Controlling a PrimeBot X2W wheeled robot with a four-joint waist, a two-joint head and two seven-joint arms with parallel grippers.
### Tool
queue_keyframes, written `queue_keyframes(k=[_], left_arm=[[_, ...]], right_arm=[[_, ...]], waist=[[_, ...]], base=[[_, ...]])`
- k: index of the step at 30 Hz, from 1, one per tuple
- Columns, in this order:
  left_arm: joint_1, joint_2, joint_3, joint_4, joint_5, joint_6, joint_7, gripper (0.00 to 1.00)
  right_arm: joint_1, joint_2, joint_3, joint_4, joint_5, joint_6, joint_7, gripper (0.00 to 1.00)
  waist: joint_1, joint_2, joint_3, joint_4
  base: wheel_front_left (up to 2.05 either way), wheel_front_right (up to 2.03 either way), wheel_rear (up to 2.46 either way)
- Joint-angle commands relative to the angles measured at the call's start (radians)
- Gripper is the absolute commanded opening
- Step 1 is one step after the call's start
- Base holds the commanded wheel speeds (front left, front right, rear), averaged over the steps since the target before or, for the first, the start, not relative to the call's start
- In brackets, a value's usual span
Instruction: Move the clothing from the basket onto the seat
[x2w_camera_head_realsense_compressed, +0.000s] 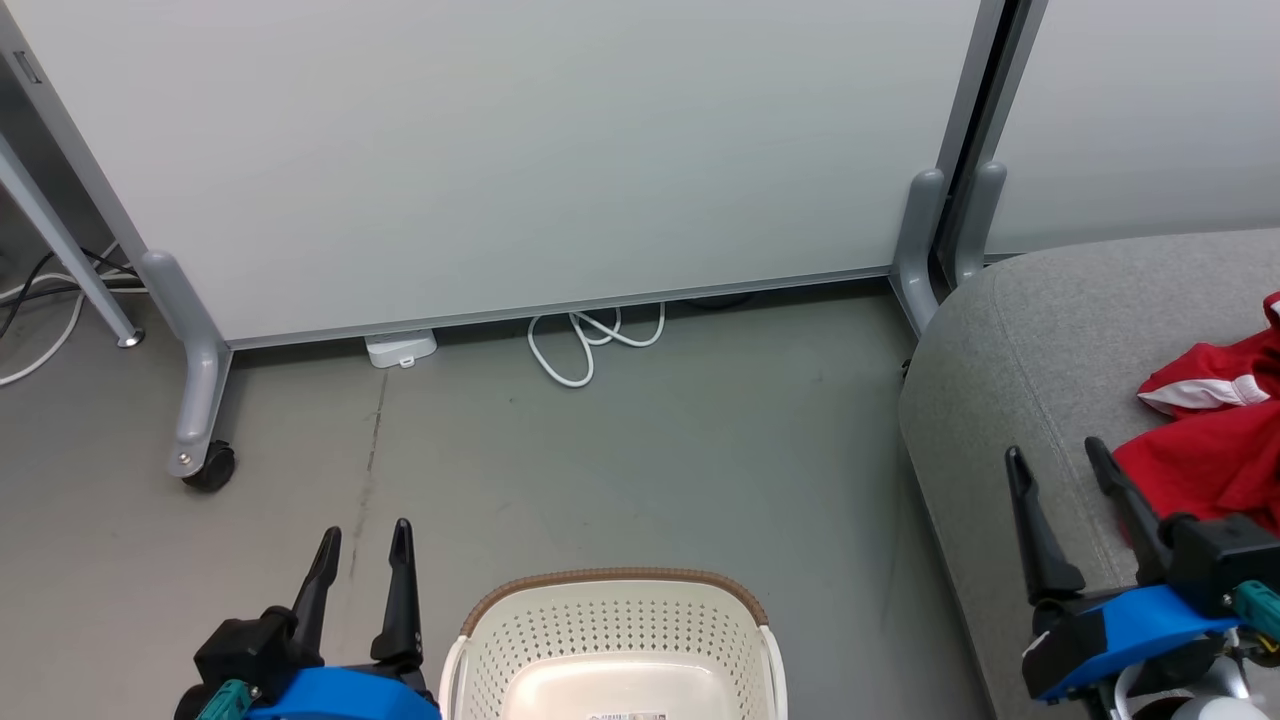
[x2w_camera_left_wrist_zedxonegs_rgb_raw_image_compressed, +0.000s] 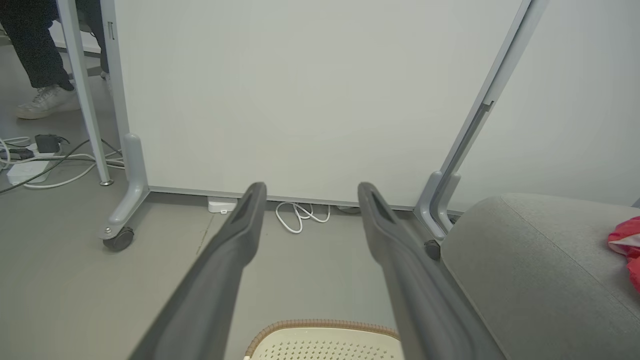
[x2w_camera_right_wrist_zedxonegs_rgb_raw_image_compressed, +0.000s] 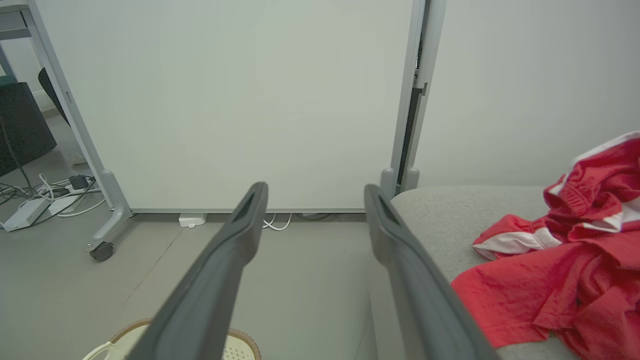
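Note:
The cream basket (x2w_camera_head_realsense_compressed: 620, 640) with its brown rim band stands on the floor at the bottom centre, and the part of its inside that I can see holds nothing. Red clothing (x2w_camera_head_realsense_compressed: 1215, 440) with white trim lies in a heap on the grey seat (x2w_camera_head_realsense_compressed: 1030, 340) at the right. My left gripper (x2w_camera_head_realsense_compressed: 362, 540) is open, just left of the basket, above the floor. Open too, my right gripper (x2w_camera_head_realsense_compressed: 1058, 462) hovers over the seat's front left part, close beside the clothing. The clothing (x2w_camera_right_wrist_zedxonegs_rgb_raw_image_compressed: 565, 265) lies right of the right gripper's fingers (x2w_camera_right_wrist_zedxonegs_rgb_raw_image_compressed: 400, 250), apart from them. The basket rim (x2w_camera_left_wrist_zedxonegs_rgb_raw_image_compressed: 320, 327) shows between the left gripper's fingers.
A white partition (x2w_camera_head_realsense_compressed: 500, 150) on grey wheeled feet (x2w_camera_head_realsense_compressed: 205, 465) stands behind the basket. A white cable (x2w_camera_head_realsense_compressed: 590, 345) and a small white box (x2w_camera_head_realsense_compressed: 400, 350) lie at its base. More cables and a power strip (x2w_camera_left_wrist_zedxonegs_rgb_raw_image_compressed: 25, 167) lie far left, near a person's shoe (x2w_camera_left_wrist_zedxonegs_rgb_raw_image_compressed: 45, 102).

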Motion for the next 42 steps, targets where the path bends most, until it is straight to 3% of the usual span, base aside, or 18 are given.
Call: queue_keyframes(k=[1,23,24,34,42], left_arm=[[0.011,0.002,0.010,0.001,0.001,-0.003,-0.002,1.00],[0.012,-0.018,0.021,0.034,-0.002,-0.009,-0.003,1.00],[0.015,-0.020,0.023,0.034,0.001,-0.002,0.000,0.00],[0.071,-0.033,0.024,0.117,0.002,-0.002,0.008,0.00],[0.053,-0.034,0.047,0.093,-0.137,-0.002,0.049,0.00]], right_arm=[[0.020,0.009,0.007,-0.013,-0.005,0.000,0.008,1.00],[0.033,0.033,0.057,0.009,0.003,0.000,0.014,1.00],[0.028,0.029,0.056,0.010,-0.003,0.000,0.018,0.00],[0.054,0.031,0.059,0.110,-0.003,0.000,0.023,0.00],[0.037,0.032,0.047,0.124,0.163,0.000,0.034,0.00]], waist=[[0.0002,0.0000,-0.001,0.000],[0.0002,0.0000,0.000,-0.002],[0.0002,0.0000,0.000,-0.002],[0.0002,0.0000,0.000,-0.002],[0.0002,0.0000,0.001,-0.003]], base=[[0.00,0.00,0.00],[0.00,0.00,0.00],[0.00,0.00,0.00],[0.00,0.00,0.00],[0.00,0.00,0.00]])
